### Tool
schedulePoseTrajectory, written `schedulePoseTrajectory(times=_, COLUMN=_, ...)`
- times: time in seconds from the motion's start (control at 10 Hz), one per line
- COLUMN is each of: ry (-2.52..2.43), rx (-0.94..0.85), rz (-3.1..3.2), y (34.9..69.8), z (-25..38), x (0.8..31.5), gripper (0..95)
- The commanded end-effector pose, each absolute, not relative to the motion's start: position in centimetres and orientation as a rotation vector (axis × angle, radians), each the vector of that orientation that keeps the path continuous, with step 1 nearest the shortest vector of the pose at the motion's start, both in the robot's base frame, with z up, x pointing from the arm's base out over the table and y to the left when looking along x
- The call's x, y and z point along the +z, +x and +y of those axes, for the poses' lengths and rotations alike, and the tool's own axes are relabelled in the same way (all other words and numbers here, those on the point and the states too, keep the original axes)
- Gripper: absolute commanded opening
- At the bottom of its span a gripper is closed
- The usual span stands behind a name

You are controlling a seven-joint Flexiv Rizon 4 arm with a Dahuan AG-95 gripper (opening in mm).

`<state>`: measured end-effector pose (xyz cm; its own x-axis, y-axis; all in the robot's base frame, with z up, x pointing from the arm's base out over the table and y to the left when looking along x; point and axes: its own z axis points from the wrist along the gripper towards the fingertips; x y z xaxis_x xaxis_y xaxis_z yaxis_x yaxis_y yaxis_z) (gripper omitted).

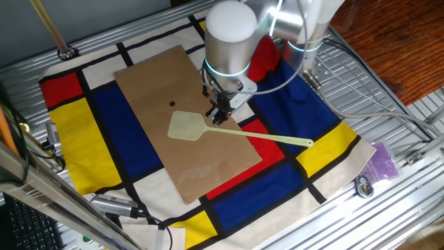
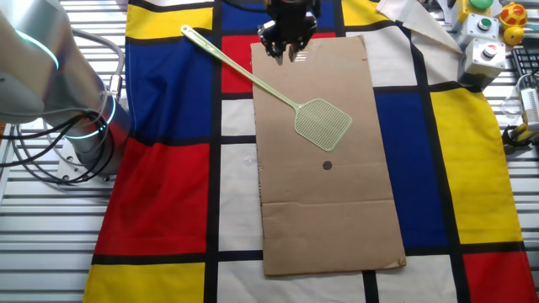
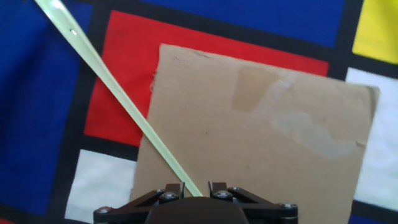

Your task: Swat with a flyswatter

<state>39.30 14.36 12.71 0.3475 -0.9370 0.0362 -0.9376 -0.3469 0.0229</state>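
The pale yellow-green flyswatter [image 1: 187, 126] lies flat on the brown cardboard sheet [image 1: 156, 83]. Its mesh head [image 2: 323, 123] is near the sheet's middle and its thin handle [image 2: 227, 59] runs out over the checked cloth. A small dark spot [image 2: 328, 166] sits on the sheet close to the head. My gripper [image 1: 218, 113] hovers well above the handle near the head, touching nothing. In the hand view the handle [image 3: 118, 99] runs diagonally down between my fingertips, and the gripper [image 3: 196, 186] is open with a narrow gap.
A red, blue, yellow and white checked cloth [image 1: 114, 132] covers the metal table. Cables [image 1: 361, 104] trail at one side. A button box [image 2: 482, 55] and small toys [image 2: 512, 17] stand at a corner. A purple bag [image 1: 383, 161] lies by the cloth's edge.
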Motion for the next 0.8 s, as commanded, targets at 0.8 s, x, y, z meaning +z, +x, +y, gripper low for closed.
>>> schedulePoseTrajectory(times=0.8, ry=2.660, rx=-0.047, rz=-1.596, y=39.47, z=14.43, x=12.52, gripper=19.0)
